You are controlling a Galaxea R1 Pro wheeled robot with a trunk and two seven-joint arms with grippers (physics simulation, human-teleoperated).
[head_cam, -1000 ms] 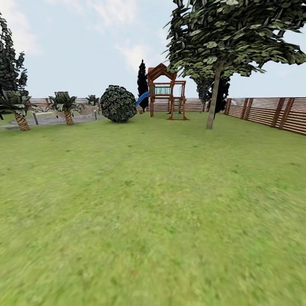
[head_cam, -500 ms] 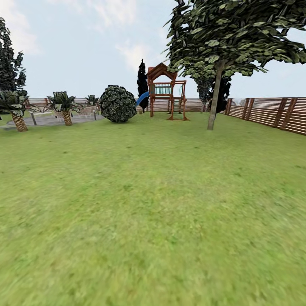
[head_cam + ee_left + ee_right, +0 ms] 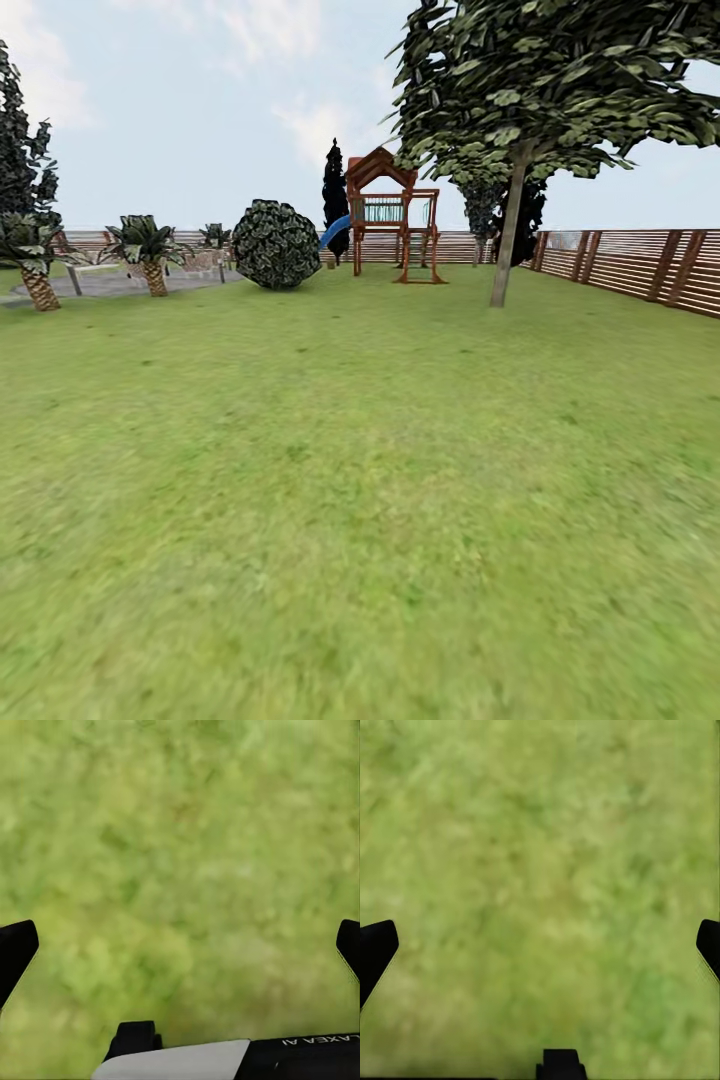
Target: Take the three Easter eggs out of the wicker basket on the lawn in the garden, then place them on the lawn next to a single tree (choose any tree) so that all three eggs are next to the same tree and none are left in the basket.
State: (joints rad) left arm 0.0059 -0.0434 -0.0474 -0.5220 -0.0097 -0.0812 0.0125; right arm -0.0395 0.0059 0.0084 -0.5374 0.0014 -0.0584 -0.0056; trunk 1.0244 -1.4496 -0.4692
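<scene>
The lawn (image 3: pixel 360 480) spreads wide and green ahead of me in the head view. A tree (image 3: pixel 507 230) with a straight pale trunk and dark mottled leaves stands at the far right of the grass, near the fence. The Easter eggs and the wicker basket are out of view. My left gripper (image 3: pixel 180 949) hangs open over bare grass, its black fingertips (image 3: pixel 15 952) spread to the frame's edges with nothing between them. My right gripper (image 3: pixel 540 949) is open the same way above grass.
A brown slat fence (image 3: pixel 640 265) runs along the right and the back. A wooden play tower with a blue slide (image 3: pixel 390 215) stands at the back centre, a round bush (image 3: pixel 277 245) left of it. Palms (image 3: pixel 150 255) and a paved patch sit at the far left.
The whole head view has shifted slightly: the palms and bush have slid a little left and the tree a little right, so the camera has moved. Nothing on the lawn itself has moved.
</scene>
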